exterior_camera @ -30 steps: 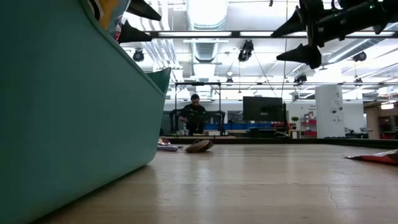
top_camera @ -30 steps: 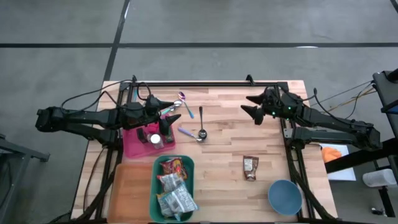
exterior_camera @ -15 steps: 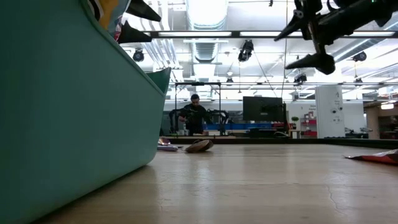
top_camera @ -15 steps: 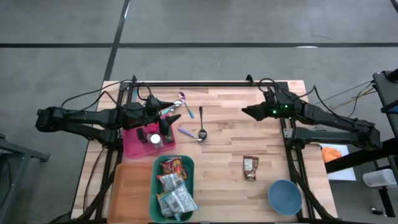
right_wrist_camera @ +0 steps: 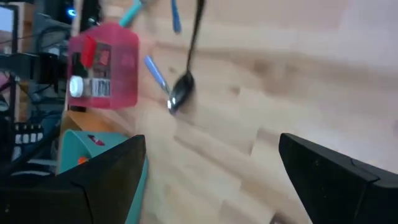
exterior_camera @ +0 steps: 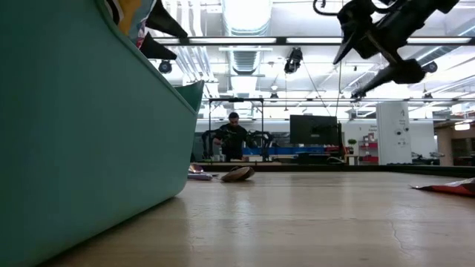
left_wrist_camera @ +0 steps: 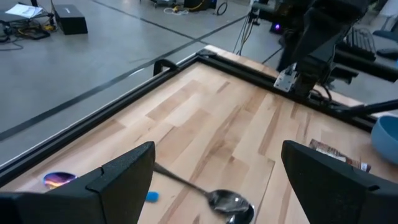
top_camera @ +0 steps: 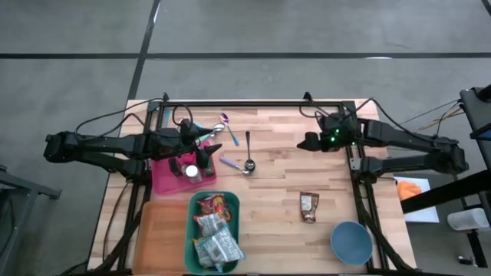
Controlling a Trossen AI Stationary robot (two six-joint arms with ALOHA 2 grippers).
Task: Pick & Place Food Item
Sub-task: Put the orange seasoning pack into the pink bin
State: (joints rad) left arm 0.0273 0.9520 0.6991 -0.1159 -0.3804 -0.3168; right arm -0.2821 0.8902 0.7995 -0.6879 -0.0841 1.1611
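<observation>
A brown snack packet [top_camera: 309, 206] lies flat on the wooden table, right of centre; its edge shows in the low view [exterior_camera: 449, 187]. My right gripper [top_camera: 305, 142] hovers open above the table's far right part, well clear of the packet and tipped downward. It shows high up in the low view [exterior_camera: 375, 55], and its wrist view [right_wrist_camera: 211, 180] looks past it at the table. My left gripper [top_camera: 207, 146] hangs open over the pink bin [top_camera: 173, 175] at the far left, with nothing between its fingers [left_wrist_camera: 214, 180].
A teal bin [top_camera: 193, 230] with several food packets stands at the near left beside an orange tray [top_camera: 157, 238]. A metal spoon [top_camera: 248, 153] and coloured spoons [top_camera: 225, 123] lie at the far centre. A blue bowl [top_camera: 351, 241] sits at the near right corner.
My right gripper has rolled about its own axis and tipped its fingers downward toward the table, staying over the far right part and staying open. The packet and the other things have not moved.
</observation>
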